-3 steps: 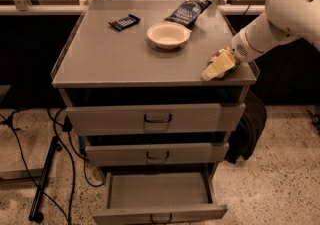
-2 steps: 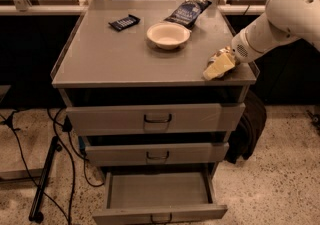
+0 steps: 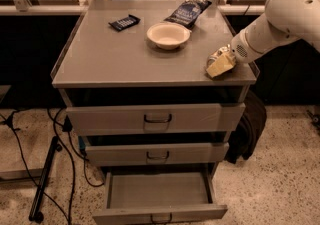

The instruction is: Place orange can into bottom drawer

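The orange can (image 3: 214,58) is at the front right corner of the cabinet top. Only its shiny silver end shows, and the rest is hidden behind my gripper (image 3: 220,64). The gripper reaches in from the right on a white arm (image 3: 280,14) and sits right at the can, low on the cabinet top. The bottom drawer (image 3: 160,213) is pulled open at floor level, showing a shallow grey tray with nothing in it. The middle and top drawers are shut.
A white bowl (image 3: 168,35) stands mid-top, with a dark blue snack bag (image 3: 189,11) behind it and a small dark bar (image 3: 124,22) to the left. A dark bag (image 3: 248,126) leans on the cabinet's right side. Cables and a black stand (image 3: 44,181) lie on the floor at left.
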Tool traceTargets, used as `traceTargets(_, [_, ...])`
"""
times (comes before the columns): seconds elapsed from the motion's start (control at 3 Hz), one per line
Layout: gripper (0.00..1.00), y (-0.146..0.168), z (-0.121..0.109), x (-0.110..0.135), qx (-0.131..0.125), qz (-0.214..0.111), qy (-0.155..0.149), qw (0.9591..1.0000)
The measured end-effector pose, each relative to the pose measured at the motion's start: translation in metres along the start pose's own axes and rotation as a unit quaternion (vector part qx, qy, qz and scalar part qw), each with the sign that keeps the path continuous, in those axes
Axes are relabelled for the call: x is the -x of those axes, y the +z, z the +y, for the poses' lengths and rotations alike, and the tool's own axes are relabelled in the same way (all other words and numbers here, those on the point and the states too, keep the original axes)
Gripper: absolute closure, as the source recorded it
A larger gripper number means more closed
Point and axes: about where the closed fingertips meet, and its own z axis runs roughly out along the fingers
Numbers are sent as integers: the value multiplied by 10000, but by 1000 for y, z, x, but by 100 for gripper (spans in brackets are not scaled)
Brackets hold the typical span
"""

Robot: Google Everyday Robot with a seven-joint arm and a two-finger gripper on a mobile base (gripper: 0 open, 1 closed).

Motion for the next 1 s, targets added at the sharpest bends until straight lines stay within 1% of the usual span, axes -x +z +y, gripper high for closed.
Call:
traceTargets(0.33, [100,0,2,-1,32,-6,-22,10000])
traceTargets(0.67, [100,-11,7,-8,144,-33,-102,9998])
traceTargets(1.0, [100,-31,16,-18,376,-87,-213,9990])
